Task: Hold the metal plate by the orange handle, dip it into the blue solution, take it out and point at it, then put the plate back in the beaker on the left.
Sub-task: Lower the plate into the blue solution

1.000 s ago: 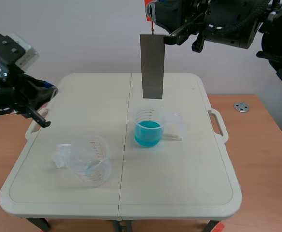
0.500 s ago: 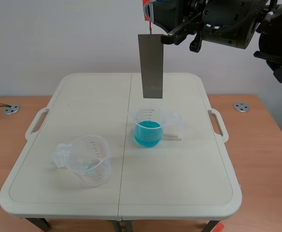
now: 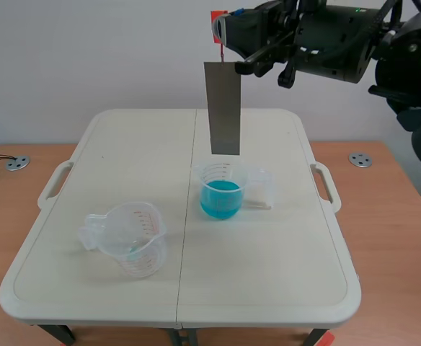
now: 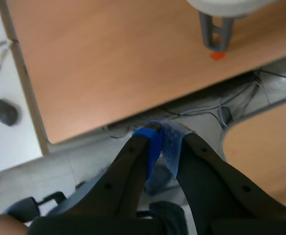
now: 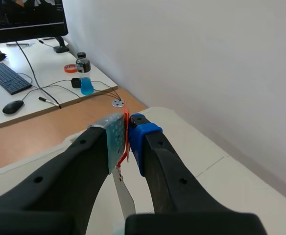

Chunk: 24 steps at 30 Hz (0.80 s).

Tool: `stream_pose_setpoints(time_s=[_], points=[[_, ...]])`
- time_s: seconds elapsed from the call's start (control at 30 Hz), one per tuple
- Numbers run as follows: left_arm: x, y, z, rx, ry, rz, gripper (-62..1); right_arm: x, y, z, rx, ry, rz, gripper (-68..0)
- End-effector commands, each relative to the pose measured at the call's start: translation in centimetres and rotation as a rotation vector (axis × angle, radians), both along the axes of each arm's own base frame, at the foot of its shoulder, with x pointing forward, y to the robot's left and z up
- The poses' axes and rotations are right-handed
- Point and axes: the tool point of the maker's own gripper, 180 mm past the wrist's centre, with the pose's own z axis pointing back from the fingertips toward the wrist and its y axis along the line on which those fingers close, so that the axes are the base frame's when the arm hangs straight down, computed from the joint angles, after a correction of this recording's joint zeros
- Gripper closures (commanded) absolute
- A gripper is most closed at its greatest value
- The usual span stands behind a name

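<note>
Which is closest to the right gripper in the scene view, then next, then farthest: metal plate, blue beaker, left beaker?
1. Metal plate, hanging from the right gripper.
2. Blue beaker, just below the plate.
3. Left beaker, off to the left, lower down.

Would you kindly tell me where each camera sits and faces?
Scene view: between the arms, facing across the white folding table; raised right gripper shows.
Left wrist view: off the table's near left corner, facing down at cables; shut left gripper shows.
Right wrist view: raised, facing down along the wall; own fingers show.
Shared by scene and right wrist: grey metal plate hanging from orange handle.
</note>
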Motion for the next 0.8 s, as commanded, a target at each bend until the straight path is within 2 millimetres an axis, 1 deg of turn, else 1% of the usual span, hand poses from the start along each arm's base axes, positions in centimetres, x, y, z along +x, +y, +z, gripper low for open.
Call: stream_pose_setpoints(time_s=[0.0,0.13,0.3,0.53,0.67,0.77], points=[[-0.5,-0.8,-0.3,-0.019,0.004,-0.009,-2.9,0.4,0.2,1.3,0.035,-0.026,0.004,-1.3],[-3.2,-2.7,-1.7,-0.056,0.078,-0.033,-2.9,0.7,0.2,0.2,0.032,0.004,0.000,-1.3],[-6.6,-5.9,-3.4,-0.135,0.174,-0.064,-3.0,1.0,0.3,-0.9,0.017,0.017,-0.013,-1.3],[-11.1,-9.5,-5.5,-0.219,0.298,-0.096,-3.0,0.9,0.9,-2.1,0.007,0.031,0.000,-1.3],[-13.1,-11.0,-6.1,-0.251,0.350,-0.116,-3.0,1.1,1.1,-3.3,0.000,0.055,-0.006,-1.3],[-13.9,-11.7,-6.4,-0.267,0.373,-0.124,-3.0,1.3,1.1,-4.2,0.002,0.082,-0.013,-1.3]])
